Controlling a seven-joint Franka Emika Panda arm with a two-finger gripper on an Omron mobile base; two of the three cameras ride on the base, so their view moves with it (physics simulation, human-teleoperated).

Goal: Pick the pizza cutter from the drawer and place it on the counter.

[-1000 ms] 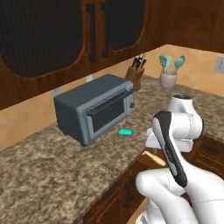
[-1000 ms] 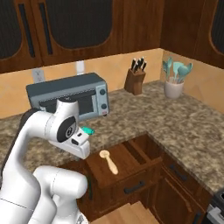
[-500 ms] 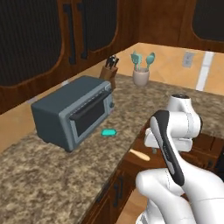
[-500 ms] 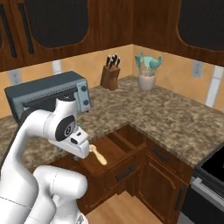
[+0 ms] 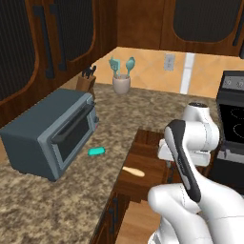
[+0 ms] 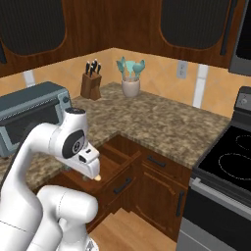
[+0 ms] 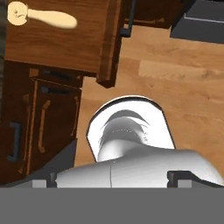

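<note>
Here the drawer (image 5: 143,167) stands pulled out from under the counter (image 5: 71,200), and the pizza cutter (image 5: 133,171) lies flat on its wood-grain floor, untouched. In the hand view the pizza cutter (image 7: 41,17) lies in the upper left corner, disc end toward the left edge and tapered handle pointing right, resting on the drawer (image 7: 61,39) floor near its front wall. The arm hangs over the drawer's front, and the gripper's jaws are apart. On the counter, a small teal bar (image 5: 96,151) lies just beside the grey toaster oven (image 5: 47,136). Farther back stand a knife block (image 6: 91,81) and a crock of teal spatulas (image 6: 130,78). A black stove (image 6: 230,166) sits at the right.
</note>
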